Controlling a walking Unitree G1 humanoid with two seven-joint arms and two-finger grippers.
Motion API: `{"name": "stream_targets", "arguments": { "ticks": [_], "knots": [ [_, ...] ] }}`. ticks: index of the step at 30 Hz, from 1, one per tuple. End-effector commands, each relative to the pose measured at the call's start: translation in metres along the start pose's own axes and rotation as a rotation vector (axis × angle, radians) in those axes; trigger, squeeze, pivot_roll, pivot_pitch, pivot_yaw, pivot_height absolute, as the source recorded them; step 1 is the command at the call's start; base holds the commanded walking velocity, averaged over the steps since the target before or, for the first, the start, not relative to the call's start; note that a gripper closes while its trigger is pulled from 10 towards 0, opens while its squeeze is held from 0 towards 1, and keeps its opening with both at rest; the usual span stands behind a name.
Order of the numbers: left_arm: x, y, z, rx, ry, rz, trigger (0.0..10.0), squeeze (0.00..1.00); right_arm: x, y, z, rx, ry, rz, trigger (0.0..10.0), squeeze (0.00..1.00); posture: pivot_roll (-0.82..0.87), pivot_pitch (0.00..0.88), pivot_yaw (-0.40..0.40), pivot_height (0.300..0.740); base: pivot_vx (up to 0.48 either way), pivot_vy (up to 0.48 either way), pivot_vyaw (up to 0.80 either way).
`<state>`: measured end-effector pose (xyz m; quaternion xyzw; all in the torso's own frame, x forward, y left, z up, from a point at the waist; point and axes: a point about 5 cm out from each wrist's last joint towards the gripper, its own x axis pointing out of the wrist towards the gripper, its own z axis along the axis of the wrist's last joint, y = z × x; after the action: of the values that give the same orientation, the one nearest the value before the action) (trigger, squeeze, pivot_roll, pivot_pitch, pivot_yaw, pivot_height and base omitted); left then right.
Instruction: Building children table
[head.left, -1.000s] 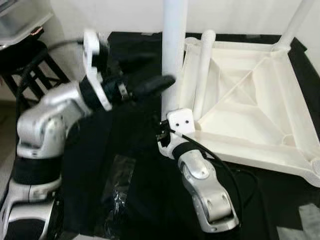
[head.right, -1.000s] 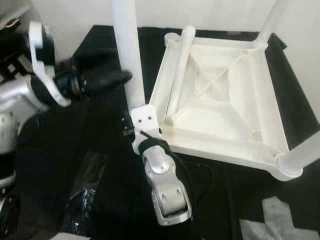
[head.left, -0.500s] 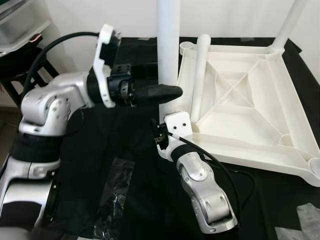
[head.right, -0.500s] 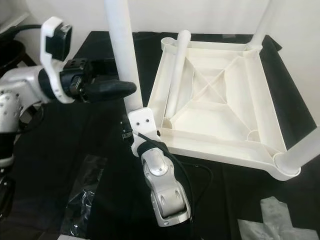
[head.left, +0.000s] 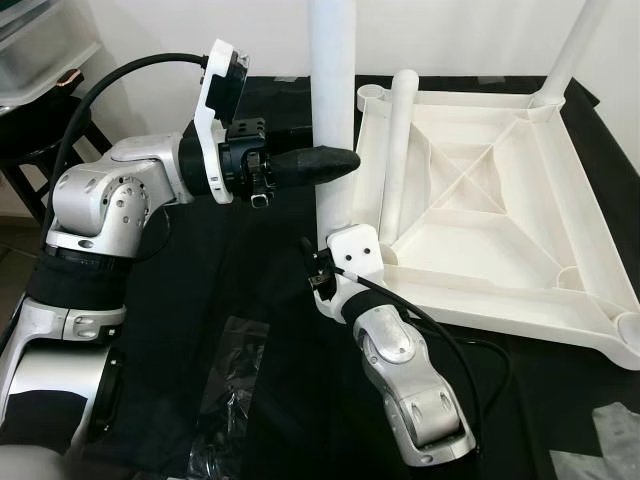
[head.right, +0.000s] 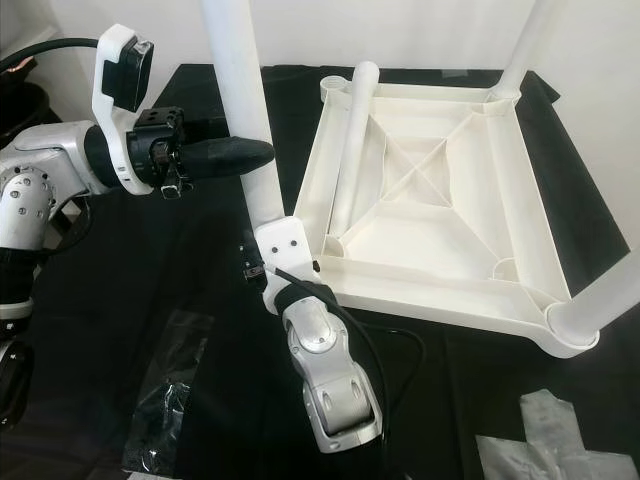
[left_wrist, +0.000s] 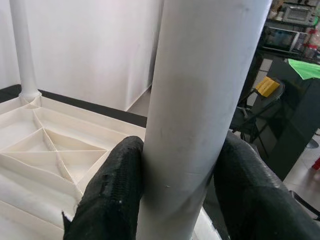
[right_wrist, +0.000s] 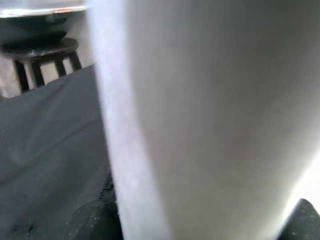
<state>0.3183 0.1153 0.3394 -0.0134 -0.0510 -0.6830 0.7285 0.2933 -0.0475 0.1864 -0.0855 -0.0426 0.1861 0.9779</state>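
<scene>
At the tabletop's (head.left: 520, 200) near-left corner, both tools clamp the upright leg (head.left: 333, 110): left tool (head.left: 335, 160) high, right tool (head.left: 322, 262) low; keep it plumb while seating.

A black cloth (head.left: 250, 290) covers the worktable below a plain white wall (head.left: 150, 35). A dark wooden stool (head.left: 40, 130) stands at the left, a clear plastic bin (head.left: 35, 35) above it. Crumpled plastic wrap (head.left: 225, 385) lies on the cloth

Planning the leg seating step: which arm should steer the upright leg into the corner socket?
Left, probably. The left end effector clamps the upright leg high up, fingers on both sides, giving leverage. The right end effector sits at the leg's base by the tabletop corner, better as a steady.
</scene>
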Motion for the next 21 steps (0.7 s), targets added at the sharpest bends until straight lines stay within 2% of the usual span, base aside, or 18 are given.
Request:
{"name": "stream_targets", "arguments": {
  "ticks": [1, 3, 4, 5, 7, 8, 9, 10, 11, 12, 13, 14, 15, 16, 17, 19, 21],
  "knots": [
    [0.012, -0.012, 0.002, 0.009, 0.002, -0.156, 0.0, 0.0, 0.007, -0.004, -0.004, 0.001, 0.025, 0.066, 10.0, 1.0, 0.03, 0.138, 0.032, 0.74, 0.0, 0.0, 0.0],
    [0.011, -0.012, 0.002, 0.009, 0.004, -0.158, 0.0, 0.0, 0.009, -0.008, 0.001, 0.012, -0.001, 0.087, 10.0, 1.0, 0.03, 0.137, 0.032, 0.74, 0.0, 0.0, 0.0],
    [0.011, -0.015, -0.001, 0.007, 0.003, -0.167, 0.0, 0.0, 0.011, -0.016, 0.015, 0.014, -0.085, 0.19, 10.0, 1.0, 0.02, 0.132, 0.033, 0.74, 0.0, 0.0, 0.0],
    [0.011, -0.015, -0.001, 0.007, 0.003, -0.167, 0.0, 0.0, 0.011, -0.016, 0.015, 0.014, -0.085, 0.19, 10.0, 1.0, 0.02, 0.132, 0.033, 0.74, 0.0, 0.0, 0.0],
    [0.011, -0.018, -0.004, 0.008, 0.009, -0.174, 0.0, 0.0, 0.013, -0.027, 0.028, 0.002, -0.153, 0.296, 10.0, 1.0, 0.02, 0.13, 0.035, 0.74, 0.0, 0.0, 0.0],
    [0.011, -0.018, -0.004, 0.008, 0.009, -0.174, 0.0, 0.0, 0.013, -0.027, 0.028, 0.002, -0.153, 0.296, 10.0, 1.0, 0.02, 0.13, 0.035, 0.74, 0.0, 0.0, 0.0],
    [0.011, -0.019, -0.005, 0.007, 0.01, -0.176, 0.0, 0.0, 0.012, -0.034, 0.034, -0.01, -0.172, 0.379, 10.0, 1.0, 0.02, 0.124, 0.036, 0.74, 0.0, 0.0, 0.0],
    [0.011, -0.019, -0.005, 0.007, 0.01, -0.176, 0.0, 0.0, 0.012, -0.034, 0.034, -0.01, -0.172, 0.379, 10.0, 1.0, 0.02, 0.124, 0.036, 0.74, 0.0, 0.0, 0.0],
    [0.011, -0.02, -0.007, 0.006, 0.011, -0.18, 0.0, 0.0, 0.011, -0.042, 0.041, -0.036, -0.184, 0.477, 10.0, 1.0, 0.02, 0.122, 0.037, 0.74, 0.0, 0.0, 0.0],
    [0.011, -0.02, -0.007, 0.006, 0.011, -0.18, 0.0, 0.0, 0.011, -0.042, 0.041, -0.036, -0.184, 0.477, 10.0, 1.0, 0.02, 0.122, 0.037, 0.74, 0.0, 0.0, 0.0],
    [0.01, -0.021, -0.008, 0.004, 0.012, -0.182, 0.0, 0.0, 0.008, -0.05, 0.045, -0.078, -0.179, 0.589, 10.0, 1.0, 0.03, 0.121, 0.039, 0.74, 0.0, 0.0, 0.0],
    [0.01, -0.021, -0.008, 0.004, 0.012, -0.182, 0.0, 0.0, 0.008, -0.05, 0.045, -0.078, -0.179, 0.589, 10.0, 1.0, 0.03, 0.121, 0.039, 0.74, 0.0, 0.0, 0.0],
    [0.01, -0.022, -0.009, 0.002, 0.013, -0.184, 0.0, 0.0, 0.005, -0.057, 0.046, -0.139, -0.152, 0.706, 10.0, 1.0, 0.04, 0.117, 0.045, 0.74, 0.0, 0.0, 0.0],
    [0.01, -0.023, -0.01, 0.003, 0.017, -0.185, 0.0, 0.0, 0.005, -0.065, 0.044, -0.176, -0.113, 0.779, 10.0, 0.0, 0.04, 0.117, 0.046, 0.74, 0.0, 0.0, 0.0],
    [0.01, -0.023, -0.011, 0.003, 0.019, -0.186, 0.0, 0.0, 0.005, -0.07, 0.043, -0.195, -0.086, 0.817, 10.0, 0.0, 0.05, 0.116, 0.046, 0.74, 0.0, 0.0, 0.0],
    [0.01, -0.023, -0.011, 0.003, 0.019, -0.186, 0.0, 0.0, 0.005, -0.07, 0.043, -0.195, -0.086, 0.817, 10.0, 0.0, 0.05, 0.116, 0.046, 0.74, 0.0, 0.0, 0.0],
    [0.01, -0.024, -0.012, 0.005, 0.027, -0.187, 0.0, 0.0, 0.01, -0.077, 0.042, -0.168, -0.069, 0.861, 10.0, 0.0, 0.06, 0.11, 0.045, 0.74, 0.0, 0.0, 0.0]
  ]
}}
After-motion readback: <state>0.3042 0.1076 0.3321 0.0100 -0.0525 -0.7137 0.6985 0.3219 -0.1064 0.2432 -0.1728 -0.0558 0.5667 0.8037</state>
